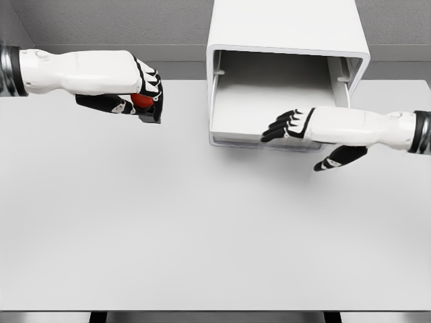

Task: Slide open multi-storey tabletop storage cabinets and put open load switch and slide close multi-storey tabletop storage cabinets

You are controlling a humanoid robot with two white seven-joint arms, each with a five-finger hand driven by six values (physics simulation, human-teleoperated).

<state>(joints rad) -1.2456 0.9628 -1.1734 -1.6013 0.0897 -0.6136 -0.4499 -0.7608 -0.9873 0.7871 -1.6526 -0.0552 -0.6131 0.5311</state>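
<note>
One step looks done: your drawer (269,114) stands open. Left robot hand (138,97) grips the load switch (141,101) (red, unplaced); right robot hand (289,126) rests spread at the drawer's front.

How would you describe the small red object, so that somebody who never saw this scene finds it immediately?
Start at the white cabinet at the table's far edge, with its drawer slid open. Look left of it to the left hand, held above the table. The red object sits inside its curled fingers, the only coloured thing in view.
</note>
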